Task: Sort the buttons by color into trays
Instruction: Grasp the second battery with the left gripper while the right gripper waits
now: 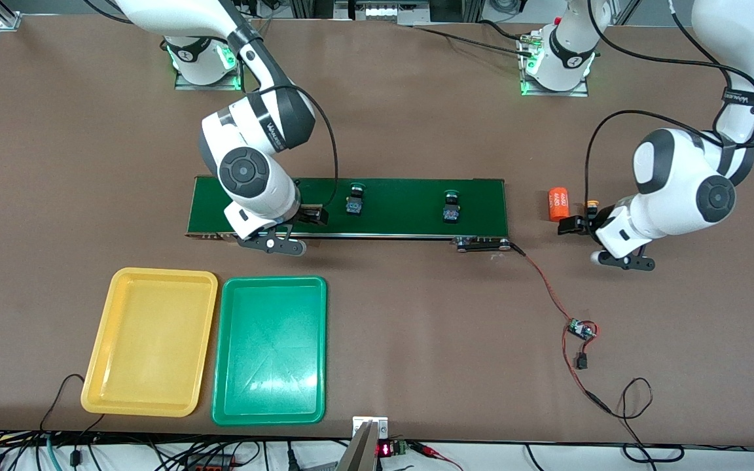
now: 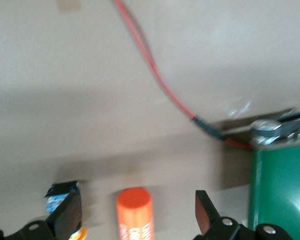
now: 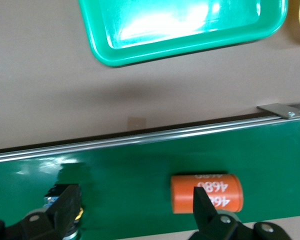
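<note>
Two green-capped buttons (image 1: 355,199) (image 1: 451,206) stand on the dark-green conveyor belt (image 1: 403,209). A yellow-capped button (image 1: 592,207) stands on the table off the belt's end toward the left arm. It stands below one finger of my open left gripper (image 1: 573,224), as the left wrist view shows (image 2: 57,192). One of the green-capped buttons (image 3: 54,195) sits on the belt below a finger of my open right gripper (image 3: 135,200), just right of that arm in the front view. The yellow tray (image 1: 151,340) and the green tray (image 1: 270,350) lie side by side, nearer the camera than the belt.
An orange "4680" cylinder (image 2: 135,212) lies on the table between the left gripper's (image 2: 136,202) fingers, untouched. Another (image 3: 206,192) lies on the belt by a right finger. A red wire (image 1: 547,288) runs from the belt's end to a small board (image 1: 580,329).
</note>
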Controlling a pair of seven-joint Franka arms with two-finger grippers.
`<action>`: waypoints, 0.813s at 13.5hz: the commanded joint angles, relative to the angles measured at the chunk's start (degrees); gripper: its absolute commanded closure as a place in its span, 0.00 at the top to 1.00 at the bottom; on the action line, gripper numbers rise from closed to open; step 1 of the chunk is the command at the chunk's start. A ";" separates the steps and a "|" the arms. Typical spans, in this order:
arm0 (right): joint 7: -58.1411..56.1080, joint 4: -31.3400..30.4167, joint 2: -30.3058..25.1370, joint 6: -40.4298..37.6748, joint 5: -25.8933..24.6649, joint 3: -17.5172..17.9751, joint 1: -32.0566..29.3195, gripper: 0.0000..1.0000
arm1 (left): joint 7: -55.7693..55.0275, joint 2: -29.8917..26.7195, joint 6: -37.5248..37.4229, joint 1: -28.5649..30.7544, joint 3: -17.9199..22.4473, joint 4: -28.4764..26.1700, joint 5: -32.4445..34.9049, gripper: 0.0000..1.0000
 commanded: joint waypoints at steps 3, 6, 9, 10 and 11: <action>5.57 -10.23 -3.20 11.48 0.57 3.73 -0.10 1.00 | 2.57 -1.31 -0.52 0.46 -0.32 -7.07 -0.57 1.00; 6.80 -10.41 -3.03 11.67 0.48 3.73 0.07 1.00 | 2.75 -1.31 0.80 0.46 -0.41 -9.97 -0.49 1.00; 6.11 -9.81 -3.03 11.06 0.22 3.39 -0.19 1.00 | 3.98 -0.26 0.98 0.37 -0.41 -10.15 -0.49 1.00; 2.97 -9.10 -2.94 11.06 -0.83 3.03 -1.58 1.00 | 4.07 0.70 1.59 0.37 -0.41 -11.20 -0.40 1.00; -0.80 -9.01 -3.12 10.97 -0.84 2.25 -2.55 1.00 | 4.42 2.02 2.55 0.46 -0.41 -11.21 -0.40 1.00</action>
